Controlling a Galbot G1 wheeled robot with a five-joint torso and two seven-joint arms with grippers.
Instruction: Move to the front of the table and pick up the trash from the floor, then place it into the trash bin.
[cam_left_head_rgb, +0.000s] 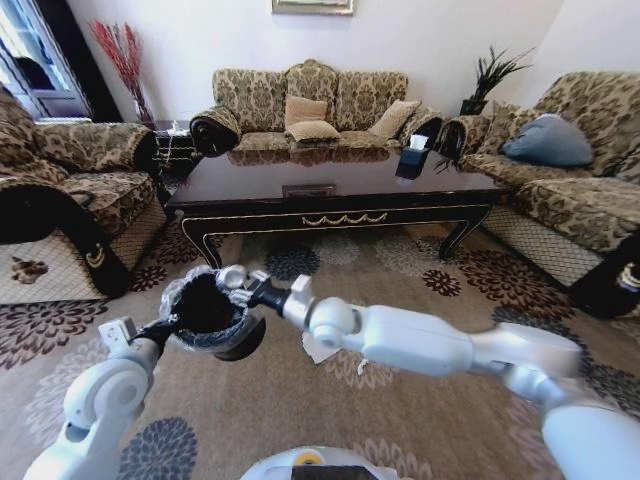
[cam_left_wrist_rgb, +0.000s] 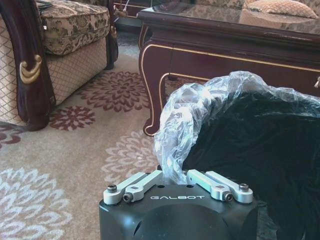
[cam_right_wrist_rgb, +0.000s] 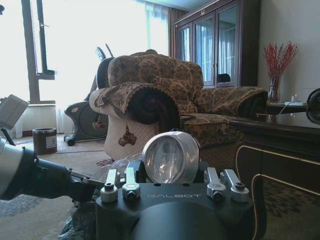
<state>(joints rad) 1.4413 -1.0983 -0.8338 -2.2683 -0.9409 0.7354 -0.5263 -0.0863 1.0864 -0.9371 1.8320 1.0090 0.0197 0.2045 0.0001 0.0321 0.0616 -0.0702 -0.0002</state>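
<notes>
My left gripper (cam_left_head_rgb: 168, 327) (cam_left_wrist_rgb: 172, 174) is shut on the rim and crinkled liner of the black trash bin (cam_left_head_rgb: 205, 312) (cam_left_wrist_rgb: 250, 150), which it holds up off the floor (cam_left_head_rgb: 400, 400). My right gripper (cam_left_head_rgb: 240, 287) (cam_right_wrist_rgb: 170, 172) reaches across from the right and hovers at the bin's rim, opening around a silvery can (cam_left_head_rgb: 231, 275) (cam_right_wrist_rgb: 170, 156). A white paper sheet (cam_left_head_rgb: 318, 349) lies on the carpet, partly hidden under my right arm. The dark glossy table (cam_left_head_rgb: 330, 195) (cam_left_wrist_rgb: 225, 45) stands just beyond the bin.
Patterned sofas flank the table: an armchair (cam_left_head_rgb: 70, 200) on the left, a couch (cam_left_head_rgb: 310, 110) behind, another sofa (cam_left_head_rgb: 570, 180) on the right. A dark tissue box (cam_left_head_rgb: 412, 160) sits on the tabletop. Open carpet lies in front of me.
</notes>
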